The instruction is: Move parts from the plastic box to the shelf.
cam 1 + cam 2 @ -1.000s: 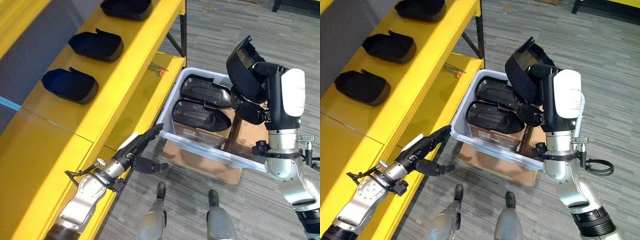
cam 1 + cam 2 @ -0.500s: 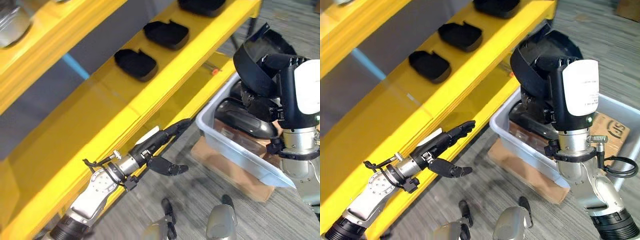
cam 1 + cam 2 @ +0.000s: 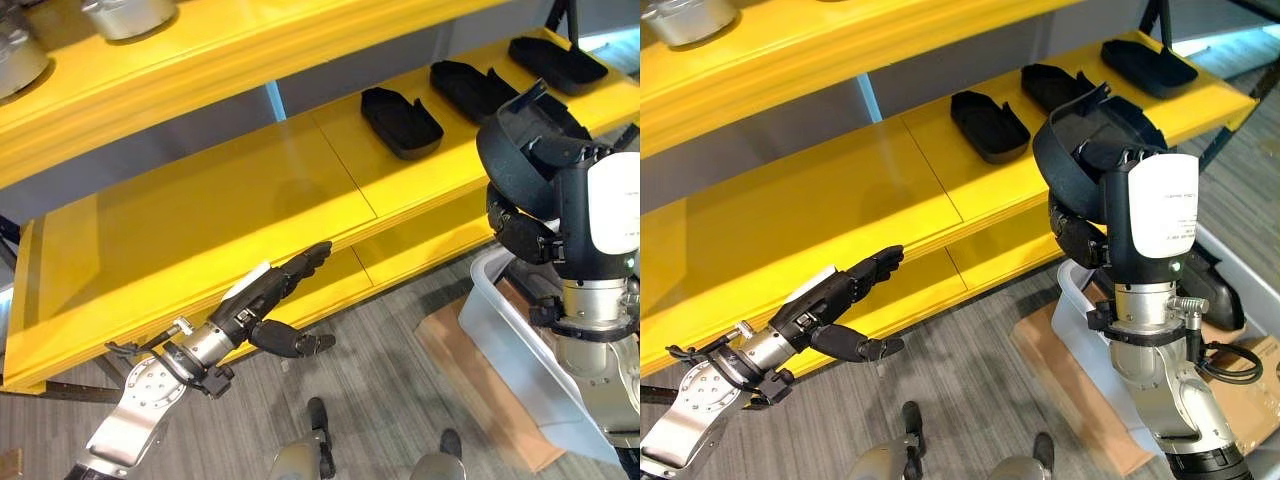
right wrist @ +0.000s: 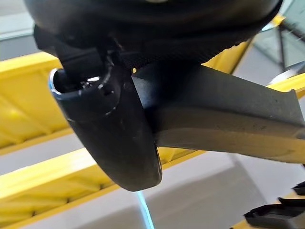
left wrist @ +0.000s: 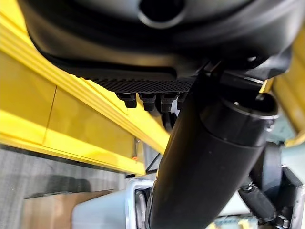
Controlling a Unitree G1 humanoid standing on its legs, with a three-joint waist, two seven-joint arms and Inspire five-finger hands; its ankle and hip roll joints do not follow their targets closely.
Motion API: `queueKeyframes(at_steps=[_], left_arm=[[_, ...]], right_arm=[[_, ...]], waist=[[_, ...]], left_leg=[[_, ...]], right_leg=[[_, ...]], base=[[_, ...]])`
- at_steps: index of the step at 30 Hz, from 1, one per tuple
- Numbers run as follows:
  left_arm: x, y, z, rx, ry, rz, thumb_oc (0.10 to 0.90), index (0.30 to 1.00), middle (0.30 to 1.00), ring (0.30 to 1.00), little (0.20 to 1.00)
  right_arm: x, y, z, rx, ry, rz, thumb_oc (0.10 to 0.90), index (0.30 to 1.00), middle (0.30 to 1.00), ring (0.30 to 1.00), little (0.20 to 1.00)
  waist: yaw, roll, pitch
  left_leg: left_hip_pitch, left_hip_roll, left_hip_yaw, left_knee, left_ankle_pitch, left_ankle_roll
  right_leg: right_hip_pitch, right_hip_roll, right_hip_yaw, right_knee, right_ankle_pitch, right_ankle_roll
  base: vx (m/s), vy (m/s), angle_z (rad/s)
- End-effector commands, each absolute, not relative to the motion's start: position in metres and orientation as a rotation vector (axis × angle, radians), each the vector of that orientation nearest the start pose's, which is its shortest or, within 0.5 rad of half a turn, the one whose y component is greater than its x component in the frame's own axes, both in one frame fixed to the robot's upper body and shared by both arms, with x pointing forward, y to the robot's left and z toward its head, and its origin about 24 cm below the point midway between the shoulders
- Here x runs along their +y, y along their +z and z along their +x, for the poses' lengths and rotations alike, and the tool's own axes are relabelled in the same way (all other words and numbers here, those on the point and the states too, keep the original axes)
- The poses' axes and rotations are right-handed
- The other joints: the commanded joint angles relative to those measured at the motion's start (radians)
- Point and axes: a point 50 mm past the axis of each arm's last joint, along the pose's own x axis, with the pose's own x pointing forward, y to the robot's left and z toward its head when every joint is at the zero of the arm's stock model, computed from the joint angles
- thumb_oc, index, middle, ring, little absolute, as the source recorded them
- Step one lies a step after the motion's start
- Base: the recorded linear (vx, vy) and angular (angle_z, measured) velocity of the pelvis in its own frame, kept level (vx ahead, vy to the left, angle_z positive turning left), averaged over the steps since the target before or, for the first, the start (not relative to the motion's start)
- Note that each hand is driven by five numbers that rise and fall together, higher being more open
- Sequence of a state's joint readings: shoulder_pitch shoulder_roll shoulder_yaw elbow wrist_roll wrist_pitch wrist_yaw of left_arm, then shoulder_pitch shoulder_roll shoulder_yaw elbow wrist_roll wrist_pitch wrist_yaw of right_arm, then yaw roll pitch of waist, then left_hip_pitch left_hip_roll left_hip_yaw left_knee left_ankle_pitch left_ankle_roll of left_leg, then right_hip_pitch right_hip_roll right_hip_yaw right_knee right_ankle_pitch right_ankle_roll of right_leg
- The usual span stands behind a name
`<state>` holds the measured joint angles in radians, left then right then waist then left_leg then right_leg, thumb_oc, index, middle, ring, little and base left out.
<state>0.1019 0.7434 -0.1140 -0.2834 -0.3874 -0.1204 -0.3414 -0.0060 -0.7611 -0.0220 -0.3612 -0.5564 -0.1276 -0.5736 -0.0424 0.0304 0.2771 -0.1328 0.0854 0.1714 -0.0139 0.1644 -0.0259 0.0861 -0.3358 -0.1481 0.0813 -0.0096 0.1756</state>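
Since a second earlier the whole view had swung left along the shelf, and the right hand (image 3: 1102, 160) had carried its black part (image 3: 528, 140) up from beside the plastic box (image 3: 505, 335) to the level of the middle shelf board.

Nearest, at the lower left, the left hand (image 3: 268, 300) hung in front of the shelf's yellow front edge with its fingers stretched out straight and the thumb spread, holding nothing. To the right, the plastic box sat on a flattened cardboard sheet (image 3: 1070, 385) on the grey floor, with another black part (image 3: 1213, 290) lying inside it. Above the box, the right hand was clenched around the raised black part; its own wrist view showed the thumb (image 4: 116, 133) pressed against the part's edge.

Farther back, the middle shelf board (image 3: 200, 215) carried three black parts (image 3: 400, 122) in a row at its right end. On the top shelf at the far left stood two metal pots (image 3: 128, 14).
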Motion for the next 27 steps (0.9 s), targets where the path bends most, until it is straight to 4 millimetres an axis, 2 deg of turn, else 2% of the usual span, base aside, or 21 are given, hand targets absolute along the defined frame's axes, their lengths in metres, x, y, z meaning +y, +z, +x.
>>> queueKeyframes(at_steps=[1, 5, 8, 11, 14, 17, 20, 21, 22, 23, 24, 26, 27], left_arm=[[0.201, 0.149, 0.220, -0.356, -0.572, 0.303, 0.900, 1.000, 1.000, 1.000, 1.000], [0.206, 0.145, 0.222, -0.351, -0.520, 0.321, 0.900, 1.000, 1.000, 1.000, 1.000], [0.211, 0.141, 0.223, -0.340, -0.482, 0.332, 0.900, 1.000, 1.000, 1.000, 1.000], [0.213, 0.139, 0.222, -0.341, -0.477, 0.360, 0.900, 1.000, 1.000, 1.000, 1.000], [0.212, 0.140, 0.227, -0.352, -0.507, 0.387, 0.900, 1.000, 1.000, 1.000, 1.000], [0.211, 0.140, 0.228, -0.354, -0.525, 0.396, 0.900, 1.000, 1.000, 1.000, 1.000], [0.212, 0.139, 0.229, -0.346, -0.520, 0.410, 0.900, 1.000, 1.000, 1.000, 1.000], [0.214, 0.137, 0.227, -0.334, -0.499, 0.416, 0.900, 1.000, 1.000, 1.000, 1.000], [0.216, 0.136, 0.225, -0.327, -0.477, 0.411, 0.900, 1.000, 1.000, 1.000, 1.000], [0.215, 0.136, 0.225, -0.325, -0.475, 0.412, 0.900, 1.000, 1.000, 1.000, 1.000], [0.213, 0.135, 0.226, -0.323, -0.492, 0.417, 0.900, 1.000, 1.000, 1.000, 1.000], [0.206, 0.133, 0.227, -0.320, -0.519, 0.408, 0.900, 1.000, 1.000, 1.000, 1.000], [0.205, 0.133, 0.227, -0.318, -0.525, 0.404, 0.900, 1.000, 1.000, 1.000, 1.000]], right_arm=[[-0.207, 0.237, 0.209, -1.199, -0.400, -1.136, 0.400, 0.300, 0.300, 0.300, 0.300], [-0.202, 0.234, 0.212, -1.214, -0.315, -1.145, 0.400, 0.300, 0.300, 0.300, 0.300], [-0.194, 0.233, 0.218, -1.209, -0.230, -1.138, 0.400, 0.300, 0.300, 0.300, 0.300], [-0.190, 0.232, 0.222, -1.211, -0.206, -1.135, 0.400, 0.300, 0.300, 0.300, 0.300], [-0.183, 0.234, 0.236, -1.206, -0.224, -1.119, 0.400, 0.300, 0.300, 0.300, 0.300], [-0.181, 0.235, 0.239, -1.216, -0.231, -1.125, 0.400, 0.300, 0.300, 0.300, 0.300], [-0.169, 0.236, 0.244, -1.244, -0.199, -1.108, 0.400, 0.300, 0.300, 0.300, 0.300], [-0.160, 0.236, 0.244, -1.277, -0.156, -1.093, 0.400, 0.300, 0.300, 0.300, 0.300], [-0.153, 0.238, 0.243, -1.302, -0.124, -1.074, 0.400, 0.300, 0.300, 0.300, 0.300], [-0.150, 0.239, 0.243, -1.306, -0.111, -1.066, 0.400, 0.300, 0.300, 0.300, 0.300], [-0.146, 0.240, 0.241, -1.297, -0.103, -1.073, 0.400, 0.300, 0.300, 0.300, 0.300], [-0.146, 0.240, 0.237, -1.286, -0.103, -1.089, 0.400, 0.300, 0.300, 0.300, 0.300], [-0.147, 0.239, 0.236, -1.281, -0.101, -1.100, 0.400, 0.300, 0.300, 0.300, 0.300]], waist=[[0.001, -0.004, -0.102], [0.032, -0.022, -0.099], [0.076, -0.043, -0.083], [0.101, -0.059, -0.069], [0.150, -0.091, -0.053], [0.165, -0.100, -0.052], [0.191, -0.103, -0.043], [0.203, -0.104, -0.033], [0.207, -0.104, -0.024], [0.199, -0.104, -0.022], [0.182, -0.101, -0.024], [0.149, -0.097, -0.033], [0.138, -0.096, -0.038]], left_leg=[[0.182, 0.092, -0.002, -0.002, -0.200, -0.040], [0.167, 0.082, -0.011, 0.013, -0.200, -0.038], [0.149, 0.071, -0.021, 0.060, -0.218, -0.029], [0.128, 0.059, -0.034, 0.106, -0.244, -0.016], [0.064, 0.032, -0.049, 0.189, -0.280, 0.007], [0.045, 0.014, -0.047, 0.208, -0.294, 0.026], [0.049, 0.009, -0.004, 0.200, -0.294, 0.047], [0.071, 0.010, 0.020, 0.181, -0.300, 0.054], [0.099, 0.012, 0.049, 0.155, -0.298, 0.062], [0.111, 0.007, 0.043, 0.132, -0.295, 0.066], [0.127, 0.003, 0.026, 0.096, -0.283, 0.067], [0.144, -0.002, -0.006, 0.053, -0.265, 0.058], [0.150, -0.007, -0.012, 0.040, -0.264, 0.054]], right_leg=[[-0.070, 0.018, 0.046, -0.013, 0.034, 0.021], [-0.055, 0.016, 0.022, -0.017, 0.032, 0.027], [-0.043, 0.002, -0.004, -0.009, 0.035, 0.027], [-0.028, -0.004, -0.012, -0.015, 0.041, 0.031], [-0.006, -0.022, -0.024, -0.058, 0.089, 0.036], [-0.008, -0.031, -0.038, -0.058, 0.113, 0.031], [-0.029, -0.051, -0.127, -0.007, 0.143, 0.014], [-0.059, -0.063, -0.183, 0.055, 0.174, 0.019], [-0.085, -0.062, -0.205, 0.109, 0.179, 0.020], [-0.101, -0.032, -0.185, 0.118, 0.162, 0.019], [-0.121, 0.029, -0.130, 0.112, 0.116, 0.009], [-0.129, 0.110, -0.054, 0.058, 0.071, -0.002], [-0.134, 0.119, -0.030, 0.027, 0.081, 0.000]], base=[[0.01, 0.067, 0.67], [0.03, 0.068, 0.33], [0.08, 0.074, 0.24], [0.08, 0.054, 0.08], [0.05, 0.081, 0.11], [0.04, 0.133, 0.11], [0.02, 0.198, -0.12], [0.03, 0.227, -0.51], [0.04, 0.229, -0.70], [0.06, 0.138, -1.02], [0.09, 0.063, -0.85], [0.13, 0.007, -0.29], [0.14, -0.066, 0.39]])
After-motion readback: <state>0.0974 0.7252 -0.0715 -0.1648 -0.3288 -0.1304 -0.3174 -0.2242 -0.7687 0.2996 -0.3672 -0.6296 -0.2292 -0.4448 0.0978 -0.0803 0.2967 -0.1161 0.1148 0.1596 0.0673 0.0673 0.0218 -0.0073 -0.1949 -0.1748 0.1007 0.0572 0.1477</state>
